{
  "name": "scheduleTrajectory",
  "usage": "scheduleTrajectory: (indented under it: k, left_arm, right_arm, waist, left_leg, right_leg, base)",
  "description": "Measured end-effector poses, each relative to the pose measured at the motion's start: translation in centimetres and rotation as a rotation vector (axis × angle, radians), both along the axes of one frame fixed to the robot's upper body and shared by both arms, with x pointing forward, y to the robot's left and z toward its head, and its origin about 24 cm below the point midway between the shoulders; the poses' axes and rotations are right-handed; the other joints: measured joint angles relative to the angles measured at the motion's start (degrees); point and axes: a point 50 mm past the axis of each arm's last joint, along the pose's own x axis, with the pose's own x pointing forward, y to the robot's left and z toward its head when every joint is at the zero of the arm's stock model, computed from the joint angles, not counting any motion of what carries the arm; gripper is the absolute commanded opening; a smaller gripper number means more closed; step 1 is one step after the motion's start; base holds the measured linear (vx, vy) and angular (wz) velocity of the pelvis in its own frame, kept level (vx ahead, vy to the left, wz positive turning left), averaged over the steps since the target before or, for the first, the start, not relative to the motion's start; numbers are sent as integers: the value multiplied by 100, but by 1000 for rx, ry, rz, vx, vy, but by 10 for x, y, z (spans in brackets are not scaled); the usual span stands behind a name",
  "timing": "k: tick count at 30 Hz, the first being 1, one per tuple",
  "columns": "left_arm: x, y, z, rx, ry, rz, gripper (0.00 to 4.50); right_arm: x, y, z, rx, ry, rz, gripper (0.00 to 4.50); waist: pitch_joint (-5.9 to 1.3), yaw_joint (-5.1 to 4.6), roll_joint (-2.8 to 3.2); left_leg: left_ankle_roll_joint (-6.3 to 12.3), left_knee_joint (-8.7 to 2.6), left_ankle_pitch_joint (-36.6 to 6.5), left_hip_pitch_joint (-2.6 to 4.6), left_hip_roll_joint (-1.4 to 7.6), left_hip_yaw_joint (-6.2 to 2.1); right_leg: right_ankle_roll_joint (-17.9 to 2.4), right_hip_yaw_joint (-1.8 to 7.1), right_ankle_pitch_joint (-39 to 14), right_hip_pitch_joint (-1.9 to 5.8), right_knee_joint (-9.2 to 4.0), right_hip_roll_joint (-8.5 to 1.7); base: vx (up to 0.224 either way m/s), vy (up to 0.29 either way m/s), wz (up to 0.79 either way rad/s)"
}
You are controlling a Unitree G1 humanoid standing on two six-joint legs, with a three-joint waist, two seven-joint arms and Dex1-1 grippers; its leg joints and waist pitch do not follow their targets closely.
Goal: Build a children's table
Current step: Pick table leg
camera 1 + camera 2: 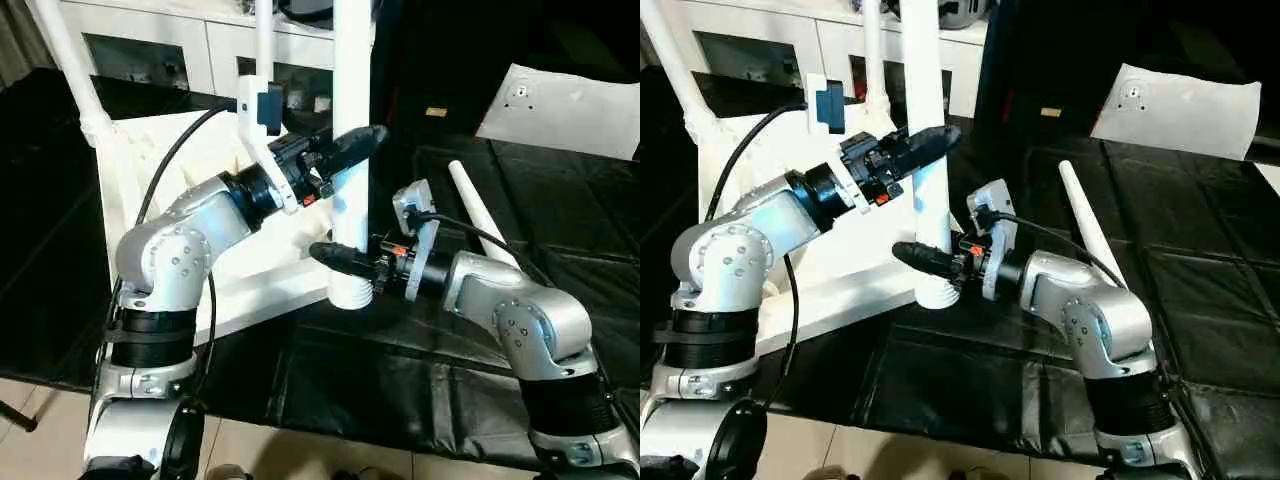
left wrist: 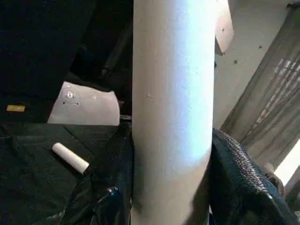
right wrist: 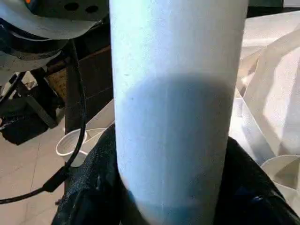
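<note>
White plastic leg [image 1: 351, 150] is held upright at the centre, its foot in the air by the near corner of the upturned tabletop [image 1: 200, 200]. Low down it is clamped by the right pincer [image 1: 335, 256], higher by the left pincer [image 1: 358, 142]. A loose leg [image 1: 480, 215] lies at three o'clock.

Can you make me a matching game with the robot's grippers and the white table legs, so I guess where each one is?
Things:
1. left gripper
2. right gripper
3. upright leg
4. spare leg

Places:
A. lying on the black mat
B. held in the air at the tabletop's near corner
C. clamped high on the upright leg
D. clamped low on the upright leg

Pairs: 1-C, 2-D, 3-B, 4-A
</note>
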Motion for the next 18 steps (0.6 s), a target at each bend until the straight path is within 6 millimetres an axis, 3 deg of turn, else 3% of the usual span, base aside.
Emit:
scheduleTrajectory:
  k: [15, 16, 18]
  left_arm:
    - [1, -5, 6, 56, -39, -8, 186]
    - [1, -5, 6, 65, -42, -6, 186]
    - [2, -5, 8, 85, -53, 0, 186]
  right_arm:
    - [2, -4, 2, -15, -25, -13, 193]
    - [2, -4, 2, -13, -23, -15, 249]
    - [2, -4, 2, -3, -19, -18, 263]
  waist:
    - [0, 0, 0]
    - [0, 0, 0]
    - [0, -2, 0]
  left_leg:
    - [0, 0, 0, 0, 0, 0]
    - [1, 0, 0, 0, 0, 0]
    - [1, 0, 0, 0, 0, 0]
  right_leg:
    - [0, 0, 0, 0, 0, 0]
    - [0, 0, 0, 0, 0, 0]
    - [0, 0, 0, 0, 0, 0]
  base:
    - [0, 0, 0]
    - [0, 0, 0]
    - [0, 0, 0]
